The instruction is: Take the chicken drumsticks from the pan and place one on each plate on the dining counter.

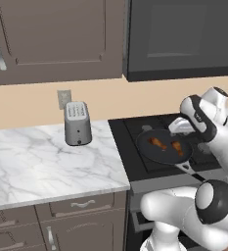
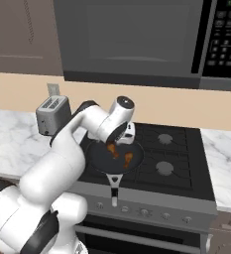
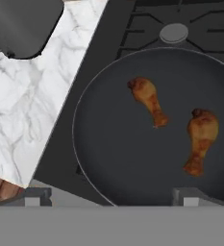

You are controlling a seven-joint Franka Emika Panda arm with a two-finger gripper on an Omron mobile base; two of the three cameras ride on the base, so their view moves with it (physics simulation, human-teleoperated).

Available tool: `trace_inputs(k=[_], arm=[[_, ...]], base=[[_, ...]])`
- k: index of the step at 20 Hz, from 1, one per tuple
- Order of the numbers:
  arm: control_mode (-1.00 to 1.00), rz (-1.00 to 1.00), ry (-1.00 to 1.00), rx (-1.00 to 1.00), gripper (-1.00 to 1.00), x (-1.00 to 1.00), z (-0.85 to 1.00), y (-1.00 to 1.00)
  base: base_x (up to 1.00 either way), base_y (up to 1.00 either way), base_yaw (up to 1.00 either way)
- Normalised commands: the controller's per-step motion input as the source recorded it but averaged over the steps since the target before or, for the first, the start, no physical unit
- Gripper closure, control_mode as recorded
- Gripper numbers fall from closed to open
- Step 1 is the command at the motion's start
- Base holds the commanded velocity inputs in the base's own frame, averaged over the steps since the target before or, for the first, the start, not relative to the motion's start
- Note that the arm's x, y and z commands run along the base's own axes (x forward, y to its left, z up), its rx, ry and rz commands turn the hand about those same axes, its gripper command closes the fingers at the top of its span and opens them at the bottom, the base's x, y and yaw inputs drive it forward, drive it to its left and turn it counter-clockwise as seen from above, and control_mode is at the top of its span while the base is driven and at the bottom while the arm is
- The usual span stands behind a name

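Jaws spread wide and holding nothing, the gripper (image 3: 111, 204) hovers above the pan (image 3: 108, 158) on the stove's front-left burner, best descending squarely over one of two drumsticks (image 3: 148, 101) lying mid-pan.

Pan (image 3: 113, 158) was dark, round, shallow, sitting flat on the stove (image 2: 176, 154), its front left burner, handle (image 2: 114, 186) toward the stove's front edge. Two orange-brown drumsticks (image 3: 148, 101) (image 3: 201, 139) lay flat inside the pan, side by side, apart.
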Motion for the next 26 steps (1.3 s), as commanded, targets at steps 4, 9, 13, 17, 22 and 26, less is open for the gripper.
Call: trace_inputs(k=[4,9,13,17,22,26], arm=[[-1.0,0.0,0.02,0.0,-1.0,0.33,-0.49,0.22],[-1.0,-0.02,-0.01,0.0,-1.0,0.21,-0.48,0.29],[-1.0,-0.03,0.0,0.0,-1.0,0.27,-0.35,0.22],[-1.0,-0.04,0.0,-0.01,-1.0,0.38,-0.25,0.08],[-1.0,0.0,0.0,-0.04,-1.0,0.35,-0.17,0.0],[-1.0,-0.01,0.0,-0.09,-1.0,0.11,-0.14,0.0]], base=[[0.0,0.0,0.0],[0.0,0.0,0.0],[0.0,0.0,0.0],[0.0,0.0,0.0],[0.0,0.0,0.0],[0.0,0.0,0.0]])
